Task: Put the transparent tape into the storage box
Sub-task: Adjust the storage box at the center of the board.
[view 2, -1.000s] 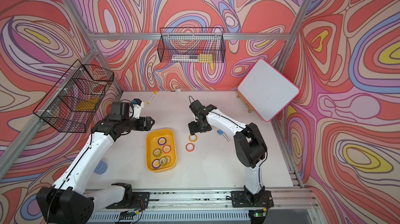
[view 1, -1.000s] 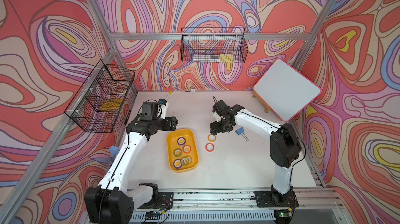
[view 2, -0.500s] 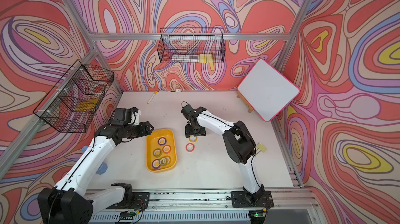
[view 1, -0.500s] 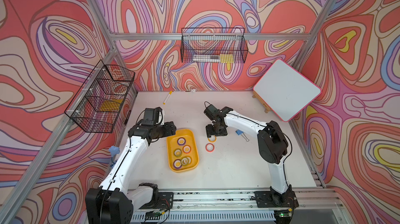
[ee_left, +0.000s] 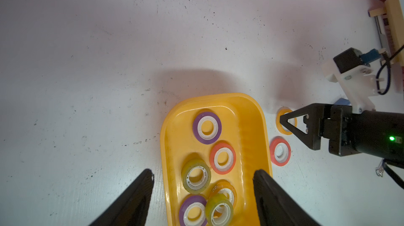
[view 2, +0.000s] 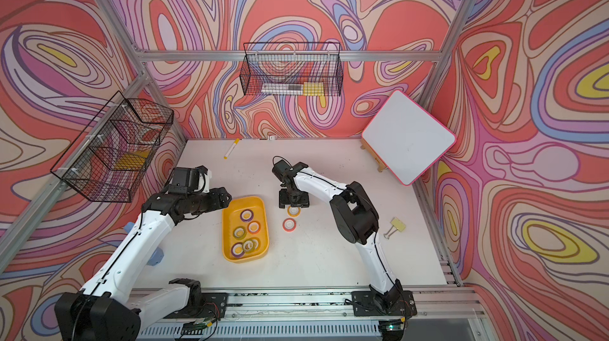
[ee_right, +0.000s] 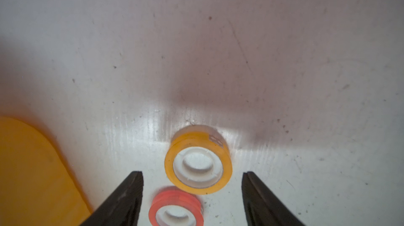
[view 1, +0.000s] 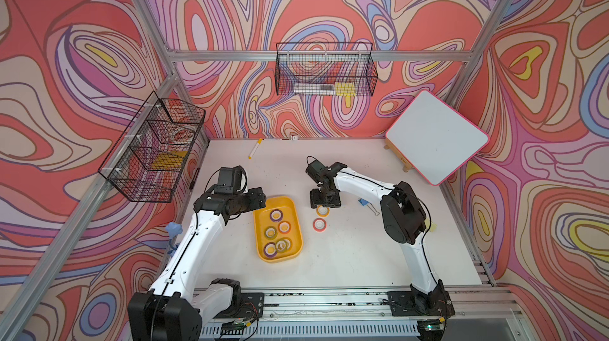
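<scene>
Six tape rolls (view 1: 276, 214) lie in the tray (view 1: 296, 224). A yellow roll (view 1: 323, 211) and a red roll (view 1: 319, 224) sit on the table (view 1: 346, 250) just beside it, toward the right arm. The right gripper (ee_right: 192, 173) stands at the yellow roll, jaws apart and not gripping. The left gripper (ee_left: 203, 171) hangs over the tray's far end, jaws apart and empty.

Scuffed white table (view 1: 346, 257). Marker (view 1: 255, 149) lies near back wall. Whiteboard (view 1: 435, 136) tilted, far right corner. Left basket (view 1: 155, 154), back basket (view 1: 324, 72): black wire, wall-hung. Blue clip (view 1: 364, 203), yellow clip (view 2: 397, 225) on table, right side.
</scene>
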You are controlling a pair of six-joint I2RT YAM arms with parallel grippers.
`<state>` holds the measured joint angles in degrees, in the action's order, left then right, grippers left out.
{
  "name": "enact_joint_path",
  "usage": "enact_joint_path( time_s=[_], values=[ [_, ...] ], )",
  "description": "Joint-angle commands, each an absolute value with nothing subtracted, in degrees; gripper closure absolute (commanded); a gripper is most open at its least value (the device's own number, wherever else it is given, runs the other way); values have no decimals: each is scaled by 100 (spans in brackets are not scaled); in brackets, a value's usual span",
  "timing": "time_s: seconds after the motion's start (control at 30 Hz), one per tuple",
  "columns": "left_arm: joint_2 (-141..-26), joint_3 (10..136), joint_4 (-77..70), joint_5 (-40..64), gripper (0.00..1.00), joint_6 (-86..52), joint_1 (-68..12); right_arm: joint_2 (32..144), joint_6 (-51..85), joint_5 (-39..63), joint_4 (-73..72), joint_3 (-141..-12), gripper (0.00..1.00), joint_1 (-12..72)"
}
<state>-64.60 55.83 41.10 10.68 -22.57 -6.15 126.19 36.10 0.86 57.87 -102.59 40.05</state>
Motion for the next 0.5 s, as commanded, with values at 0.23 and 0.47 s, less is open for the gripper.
enact_joint_path(
  time_s=[0.23, 0.47],
  values=[
    [-6332, 5371, 4317, 793, 23, -2248, -630, 12901, 3915, 104, 5883, -10399, 27, 4060],
    [-6370, 5337, 4289, 852, 24, -2260, -624, 12994, 3915, 0, 5981, -10380, 31, 4087]
  ],
)
